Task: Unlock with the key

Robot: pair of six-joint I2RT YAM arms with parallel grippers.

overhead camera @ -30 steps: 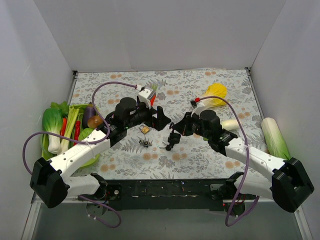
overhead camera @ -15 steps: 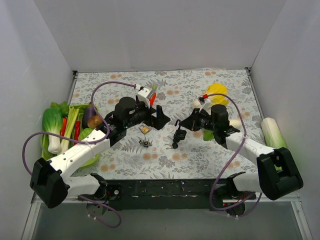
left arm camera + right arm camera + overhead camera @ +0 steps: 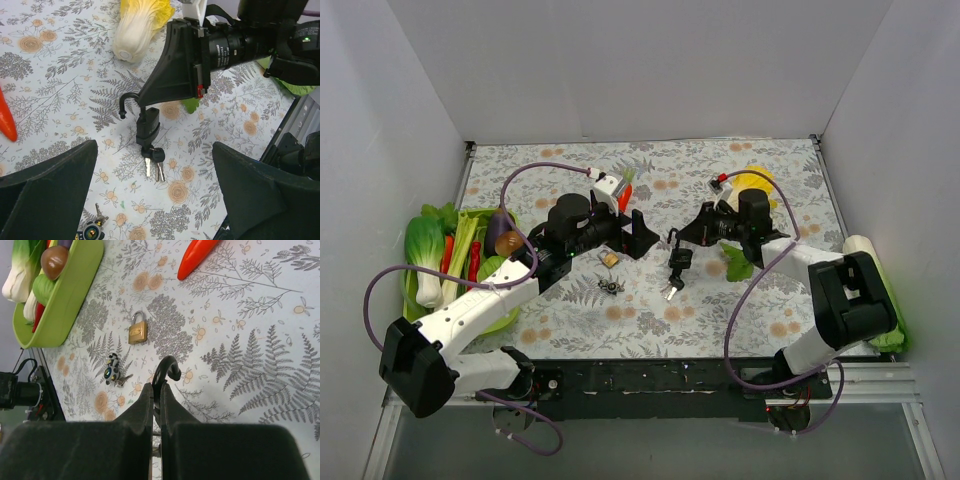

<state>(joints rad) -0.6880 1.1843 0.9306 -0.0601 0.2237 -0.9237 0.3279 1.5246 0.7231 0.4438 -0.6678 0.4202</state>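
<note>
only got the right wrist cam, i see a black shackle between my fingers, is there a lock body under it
Observer: Yes. The left wrist view shows a black padlock hanging from the right gripper, pinched by its shackle.
Operator: key in it
Observer: A bunch of keys dangles from its underside, and one seems to be inserted.
Operator: where's the left gripper
Observer: In the top view the left gripper is open beside the padlock, not touching it.

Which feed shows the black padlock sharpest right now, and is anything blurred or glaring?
Left wrist view: black padlock and keys sharp, evenly lit, no glare; the left fingers are dark blurs. Right wrist view: only its shackle shows past blurred right fingers. Top view: even light, padlock small.
</note>
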